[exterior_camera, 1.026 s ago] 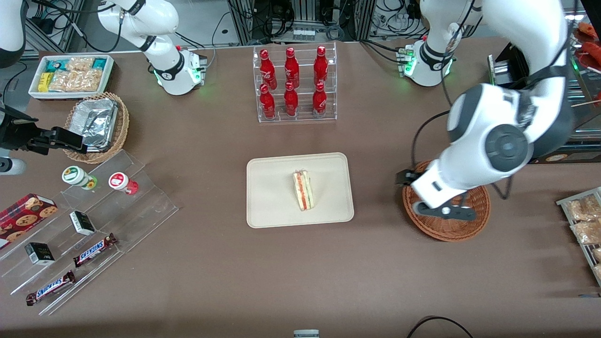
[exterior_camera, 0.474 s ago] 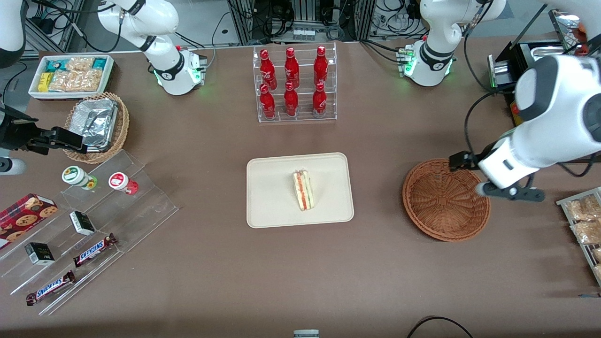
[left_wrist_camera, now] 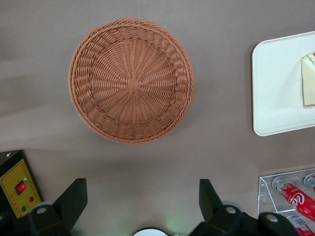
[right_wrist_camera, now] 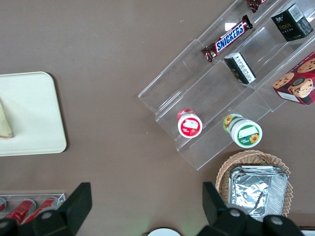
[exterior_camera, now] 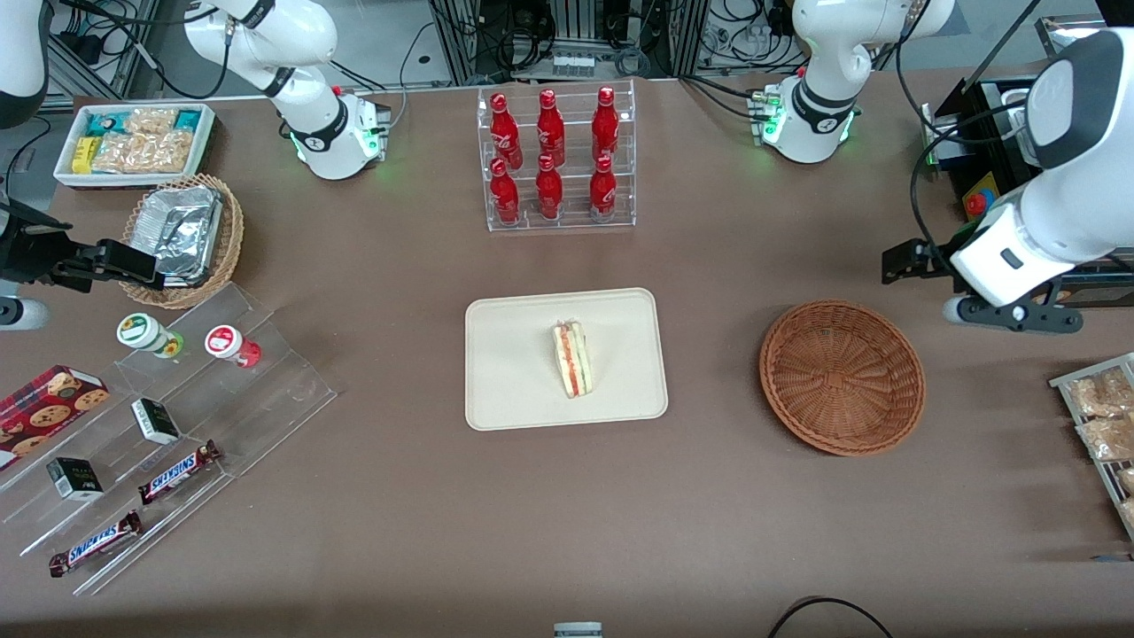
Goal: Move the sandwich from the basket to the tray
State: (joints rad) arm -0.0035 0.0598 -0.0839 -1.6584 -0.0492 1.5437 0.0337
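Sandwich on tray — hand, spread wide, well apart.

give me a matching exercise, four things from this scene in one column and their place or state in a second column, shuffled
Column one:
1. triangular white-bread sandwich
2. round reddish-brown wicker basket
3. left arm's gripper
4. red bottles

Column two:
A. empty on the table
B. standing in a clear acrylic rack
C. lying on the cream-beige rectangular plastic tray
D. fingers open, holding nothing, raised beside the basket toward the working arm's end

Pairs: 1-C, 2-A, 3-D, 4-B
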